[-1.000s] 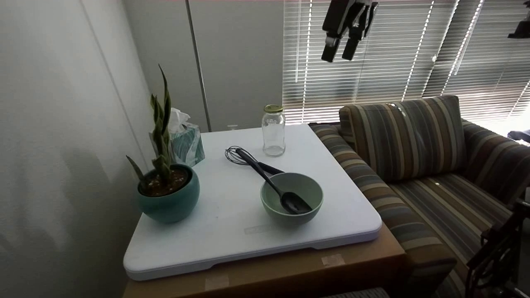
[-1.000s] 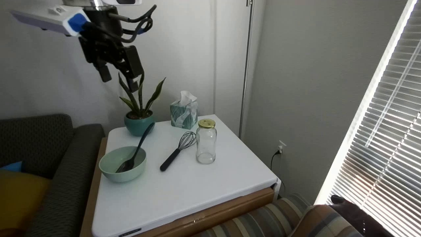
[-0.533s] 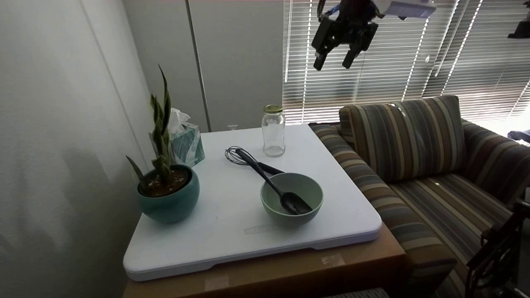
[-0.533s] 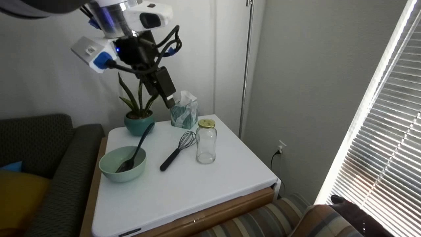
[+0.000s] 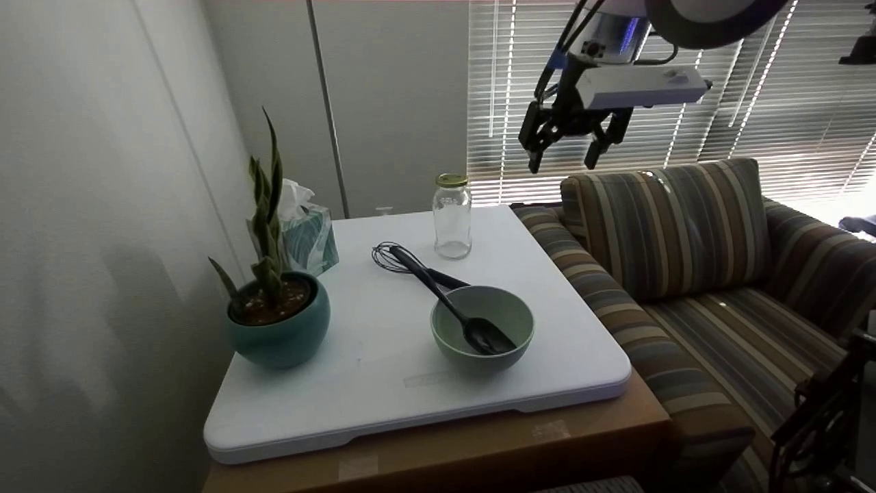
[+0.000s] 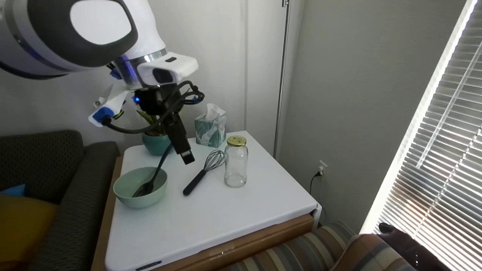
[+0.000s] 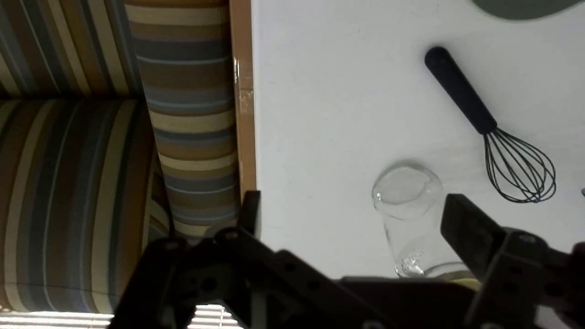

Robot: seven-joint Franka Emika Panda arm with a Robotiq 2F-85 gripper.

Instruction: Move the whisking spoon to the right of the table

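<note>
Plant (image 5: 270, 281): in an exterior view, stood by the left edge of the table (image 5: 373, 342), toward the near corner, probably as decoration.
Tissues (image 5: 311, 239): stood by that edge too, toward the far corner, likely kept aside.
Whisk (image 6: 203, 174): lay loose between the centre and the far edge, handle toward the bowl (image 5: 513, 318); the rightward move looked still to be made, the thick handle the natural grip.
Jar (image 5: 452, 219): stood upright near the far edge, apart from the whisk's wires but close enough that a low sweep might have tipped it.
Spoon (image 5: 445, 300): slanted in the bowl by the near edge, propped on the rim.
Gripper (image 5: 562, 164): hung above, apparently nearer the right edge, fingers wide apart and gripping nothing, probably spread to straddle the handle.
</note>
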